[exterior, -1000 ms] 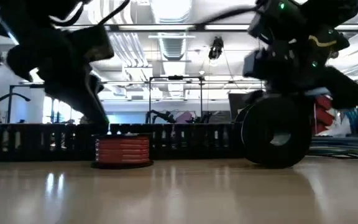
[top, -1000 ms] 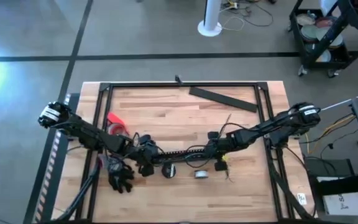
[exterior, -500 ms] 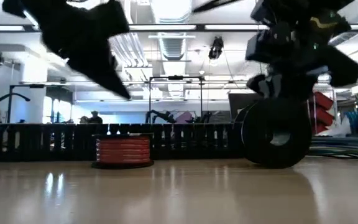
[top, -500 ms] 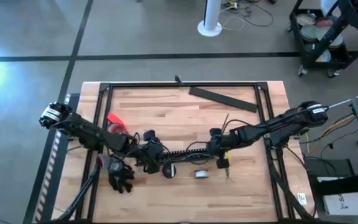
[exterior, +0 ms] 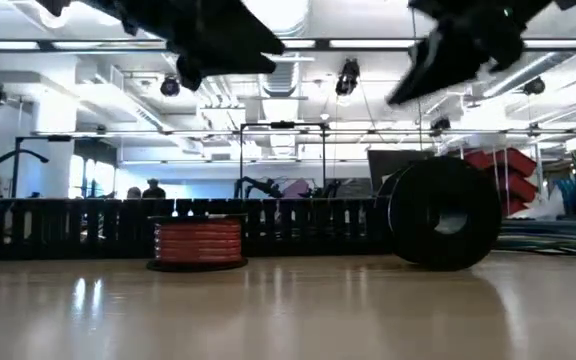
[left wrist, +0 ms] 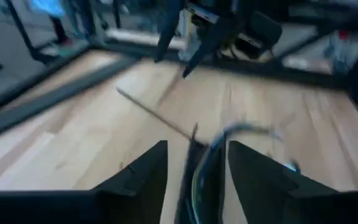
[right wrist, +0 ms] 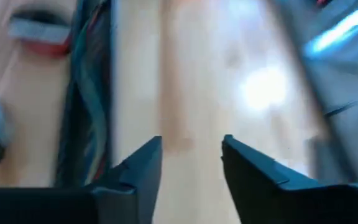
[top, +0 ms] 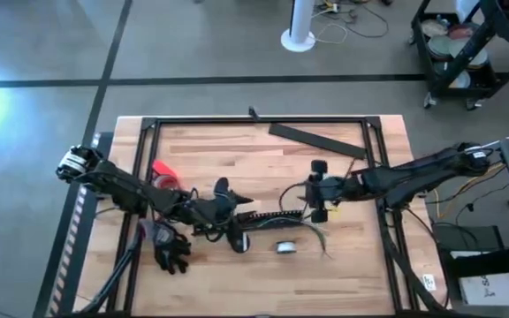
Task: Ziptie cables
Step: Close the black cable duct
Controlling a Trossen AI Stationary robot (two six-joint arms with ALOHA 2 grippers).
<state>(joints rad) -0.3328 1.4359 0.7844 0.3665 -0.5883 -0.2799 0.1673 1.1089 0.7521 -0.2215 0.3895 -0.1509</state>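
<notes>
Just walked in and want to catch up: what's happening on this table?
Two robot arms are working at a wooden table on a cable-tying job. Both are lifted above the long black comb-toothed duct lying across the middle. The left gripper is open over the duct's left part, with nothing between its fingers. The right gripper is open too and empty, near the duct's right end. A zip tie is fastened at that end, its long tail sticking out.

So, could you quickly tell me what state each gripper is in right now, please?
Left gripper: open, lifted above the cables in the duct, not clamped.
Right gripper: open, holding nothing, above the table.
</notes>
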